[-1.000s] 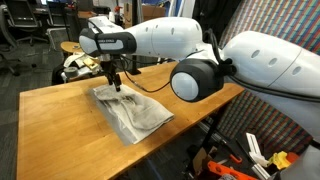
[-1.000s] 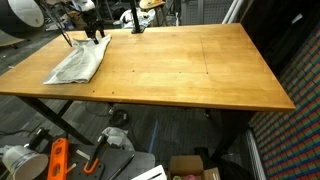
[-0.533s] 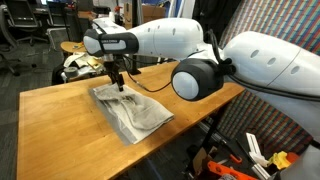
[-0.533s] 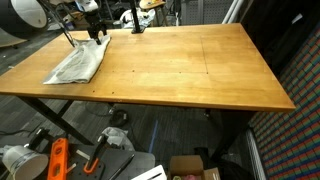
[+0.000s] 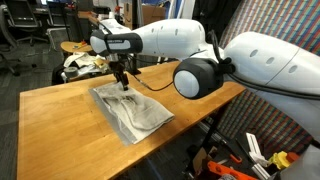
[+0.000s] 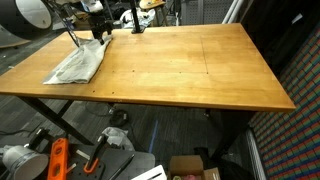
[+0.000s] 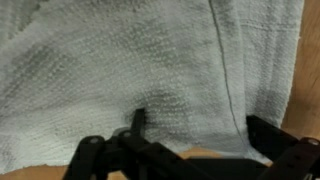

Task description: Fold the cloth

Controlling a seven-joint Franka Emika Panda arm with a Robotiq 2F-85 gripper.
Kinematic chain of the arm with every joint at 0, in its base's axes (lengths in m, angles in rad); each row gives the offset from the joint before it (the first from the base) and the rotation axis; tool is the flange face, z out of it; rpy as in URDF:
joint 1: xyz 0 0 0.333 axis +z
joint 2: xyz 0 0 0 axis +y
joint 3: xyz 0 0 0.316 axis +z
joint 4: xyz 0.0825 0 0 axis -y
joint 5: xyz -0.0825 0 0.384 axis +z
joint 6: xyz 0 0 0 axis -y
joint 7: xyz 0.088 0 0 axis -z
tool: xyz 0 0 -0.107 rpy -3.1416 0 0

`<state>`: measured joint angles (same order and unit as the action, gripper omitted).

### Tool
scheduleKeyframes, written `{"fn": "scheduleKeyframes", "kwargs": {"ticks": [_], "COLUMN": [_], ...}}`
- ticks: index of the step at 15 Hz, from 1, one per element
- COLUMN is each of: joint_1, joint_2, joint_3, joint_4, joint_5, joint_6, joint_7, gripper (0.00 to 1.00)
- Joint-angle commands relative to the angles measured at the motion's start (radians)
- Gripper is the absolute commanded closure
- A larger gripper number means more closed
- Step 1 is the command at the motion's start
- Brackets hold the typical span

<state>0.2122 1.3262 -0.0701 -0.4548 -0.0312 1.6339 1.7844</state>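
Note:
A pale grey cloth lies crumpled and partly folded on the wooden table, near one corner in an exterior view. My gripper hangs just above the cloth's far edge and also shows in an exterior view. In the wrist view the cloth fills the picture, with a seam running down on the right. The two fingers of the gripper stand wide apart over it, open, with nothing between them but the cloth below.
The bare table stretches away from the cloth. Behind the table are chairs and cluttered objects. On a stand beside the table lies an orange tool, and on the floor a cardboard box. The table edge runs close to the cloth.
The gripper has shifted a little sideways along the cloth's far edge. The cloth has not moved.

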Motion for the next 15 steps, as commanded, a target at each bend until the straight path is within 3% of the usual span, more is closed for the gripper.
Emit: {"fn": "scheduleKeyframes", "kwargs": {"ticks": [1,15], "joint_1": [-0.024,-0.079], "joint_2": [0.012,0.007], "joint_3": [0.005,0.0], "joint_4": [0.014,0.01], "joint_5": [0.01,0.021], "joint_6": [-0.021,-0.048], "joint_7": [0.026,0.106], "gripper": [0.0,0.0]}}
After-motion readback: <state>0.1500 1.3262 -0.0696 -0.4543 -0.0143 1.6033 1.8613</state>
